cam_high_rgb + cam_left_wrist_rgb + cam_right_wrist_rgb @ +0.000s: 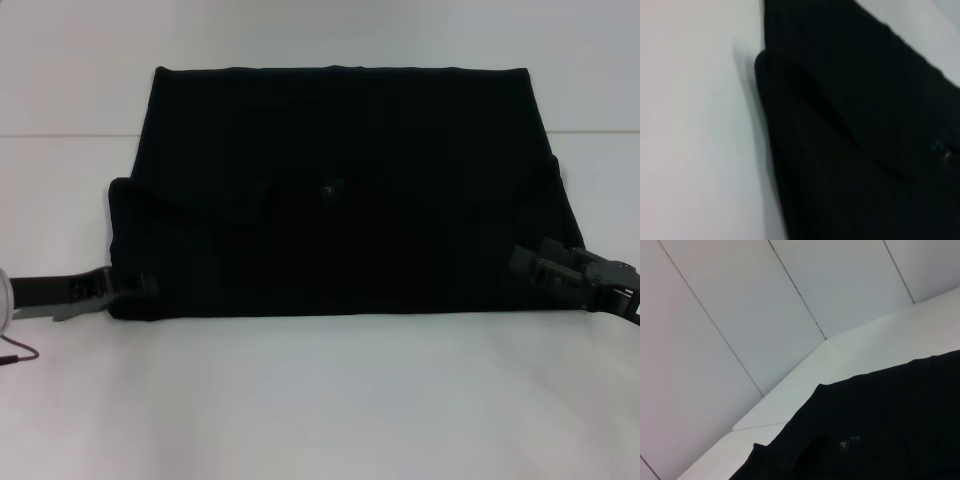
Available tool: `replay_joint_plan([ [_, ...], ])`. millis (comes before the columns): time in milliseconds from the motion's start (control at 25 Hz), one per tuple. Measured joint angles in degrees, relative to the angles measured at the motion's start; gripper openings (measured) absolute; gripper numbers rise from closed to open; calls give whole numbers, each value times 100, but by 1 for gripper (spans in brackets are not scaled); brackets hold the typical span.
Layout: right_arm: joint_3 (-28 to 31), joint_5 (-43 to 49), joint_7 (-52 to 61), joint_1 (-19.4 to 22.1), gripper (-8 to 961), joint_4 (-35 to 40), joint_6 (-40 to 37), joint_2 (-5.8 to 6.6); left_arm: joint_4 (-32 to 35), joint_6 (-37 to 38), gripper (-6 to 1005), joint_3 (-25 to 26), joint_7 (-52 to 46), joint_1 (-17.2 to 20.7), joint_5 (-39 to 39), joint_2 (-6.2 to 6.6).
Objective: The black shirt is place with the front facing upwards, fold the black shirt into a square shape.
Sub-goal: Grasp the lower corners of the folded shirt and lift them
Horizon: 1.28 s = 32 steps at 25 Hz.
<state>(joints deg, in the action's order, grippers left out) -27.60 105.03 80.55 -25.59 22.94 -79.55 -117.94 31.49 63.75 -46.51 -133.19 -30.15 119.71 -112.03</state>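
Note:
The black shirt (340, 200) lies on the white table (320, 400) as a wide rectangle, with one layer folded over another. The folded layer's edge runs across its middle, and a small neck label (328, 186) shows there. No print is visible. My left gripper (140, 288) rests low on the table at the shirt's near-left corner, touching its edge. My right gripper (528, 262) sits over the shirt's near-right corner. The left wrist view shows the shirt (855, 150) with its folded corner against the table. The right wrist view shows the shirt (880, 425) and its label (842, 445).
The table's back edge (60, 135) meets a pale panelled wall (765, 305). Bare white tabletop lies in front of the shirt and on both sides. A thin cable (15, 352) hangs by my left arm.

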Motion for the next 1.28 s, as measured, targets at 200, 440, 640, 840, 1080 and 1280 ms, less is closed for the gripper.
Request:
replay_joint_plan([
  [200, 0, 0, 16, 3, 797, 2, -19, 1, 49, -58, 577, 20, -16, -57, 201, -61],
  [440, 0, 13, 54, 10, 796, 57, -18, 48, 65, -46, 300, 47, -18, -57, 202, -63],
  [640, -2, 323, 826, 8, 796, 520, 104, 178, 68, -18, 105, 54, -6, -51, 202, -41],
  [840, -73, 1473, 3345, -195, 795, 1745, 90, 510, 69, -4, 54, 55, 31, -54, 201, -33],
  [1080, -493, 3136, 6104, -992, 795, 2247, -173, 1155, 135, 48, 54, 41, 75, -69, 200, -28],
  [1280, -529, 4486, 6440, -1689, 796, 2218, 188, 1019, 139, 68, 54, 52, 142, -65, 197, -27],
])
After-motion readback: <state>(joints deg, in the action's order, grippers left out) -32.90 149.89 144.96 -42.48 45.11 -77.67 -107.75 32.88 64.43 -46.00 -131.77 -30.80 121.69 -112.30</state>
